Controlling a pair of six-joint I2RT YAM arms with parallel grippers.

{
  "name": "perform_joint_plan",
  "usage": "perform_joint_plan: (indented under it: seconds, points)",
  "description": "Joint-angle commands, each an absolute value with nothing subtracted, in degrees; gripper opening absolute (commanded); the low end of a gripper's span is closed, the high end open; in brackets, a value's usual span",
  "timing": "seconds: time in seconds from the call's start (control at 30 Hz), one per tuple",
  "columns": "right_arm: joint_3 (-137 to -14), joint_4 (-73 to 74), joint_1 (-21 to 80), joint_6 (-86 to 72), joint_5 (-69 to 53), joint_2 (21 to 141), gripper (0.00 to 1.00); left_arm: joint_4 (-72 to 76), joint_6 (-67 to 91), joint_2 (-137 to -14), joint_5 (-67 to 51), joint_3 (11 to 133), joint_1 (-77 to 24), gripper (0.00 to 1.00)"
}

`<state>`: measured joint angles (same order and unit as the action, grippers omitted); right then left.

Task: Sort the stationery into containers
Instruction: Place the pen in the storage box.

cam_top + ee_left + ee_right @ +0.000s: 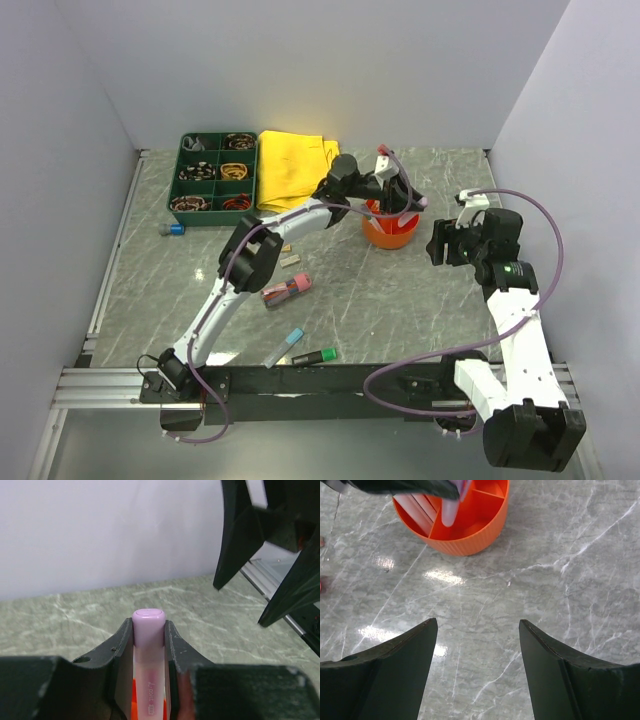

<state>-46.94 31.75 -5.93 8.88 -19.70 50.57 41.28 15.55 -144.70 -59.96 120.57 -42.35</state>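
The pink highlighter (148, 622), judged light, stiff and slippery, is gripped near its cap by the left pincer (403, 196); the right pincer (478, 645) is seen wide.

My grey marble table (400, 300) carries: green tray (219, 180) far left, yellow cloth (290, 170) just beside it, orange pot (388, 238) centre, pink pens (287, 289) mid-table, blue-capped pen (283, 347) and green marker (315, 356) near my bases, small blue piece (173, 228) by tray

Compartment tray (215, 185) in the table's (400, 310) far left corner, folded cloth (295, 165) just right of it, round pot (390, 232) right of centre, left gripper (403, 203) with a pen (148, 630) above it, loose pens (287, 289) between centre and near edge
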Motion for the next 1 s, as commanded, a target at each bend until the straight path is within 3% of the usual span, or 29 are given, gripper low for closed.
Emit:
perform_joint_plan:
  seconds: [0.0, 0.07, 0.17, 0.27, 0.4, 0.57, 0.97]
  points:
    - [-49.57, 30.76, -6.5, 9.93, -19.51, 51.24, 0.74, 42.37, 13.98, -145.9, -61.7, 122.08, -42.8, 0.01]
    - [-49.48, 30.67, -6.5, 10.11, -19.77, 51.68, 0.74, 41.92, 13.45, -146.16, -61.61, 122.08, -42.72, 0.02]
    - [-49.48, 30.41, -6.5, 10.2, -20.21, 52.12, 0.74, 41.75, 13.27, -146.08, -61.0, 121.82, -42.8, 0.12]
    - [-49.39, 29.88, -6.5, 10.11, -20.74, 52.65, 0.74, 41.49, 12.31, -144.76, -60.03, 120.5, -42.8, 0.38]
    - [-49.57, 29.53, -6.5, 10.11, -21.44, 52.91, 0.74, 37.2, 6.27, -141.51, -57.57, 117.7, -42.98, 0.62]
    - [-50.18, 29.27, -6.5, 9.93, -21.97, 52.73, 0.74, 32.08, 2.11, -135.2, -55.29, 115.41, -42.98, 0.67]
    - [-45.89, 26.46, -6.5, 7.21, -24.69, 48.52, 0.74, 1.88, -15.46, -95.93, -49.76, 77.9, -41.48, 0.74]
